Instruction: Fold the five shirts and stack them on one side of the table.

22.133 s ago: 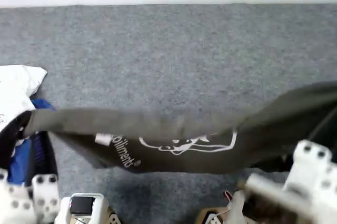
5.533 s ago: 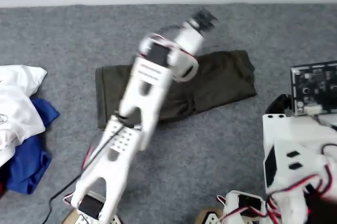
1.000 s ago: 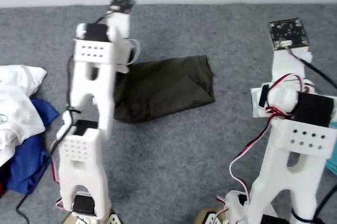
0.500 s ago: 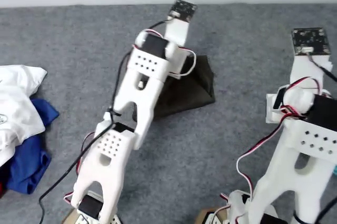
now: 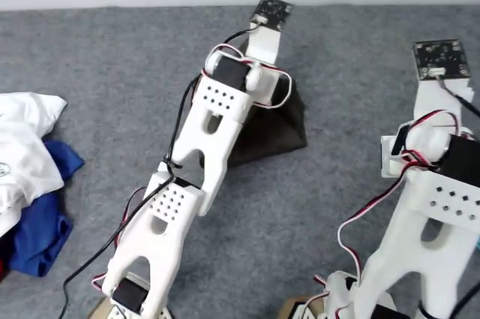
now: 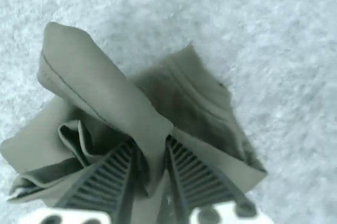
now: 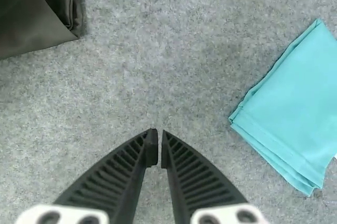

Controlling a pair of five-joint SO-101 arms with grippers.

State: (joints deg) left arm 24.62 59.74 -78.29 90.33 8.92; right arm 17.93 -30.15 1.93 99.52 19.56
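The left gripper's (image 6: pixel 151 142) ribbed black fingers (image 6: pixel 192 174) pinch a raised fold of the olive shirt (image 6: pixel 95 84). The rest of it lies bunched on the grey surface (image 6: pixel 263 34), spreading from the fingers toward six o'clock.

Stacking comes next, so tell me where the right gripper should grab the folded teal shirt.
Take the teal shirt by the layered edge facing the right gripper, coming in low from that side. The stacked layers show there, so closing over all of them should keep the fold together.
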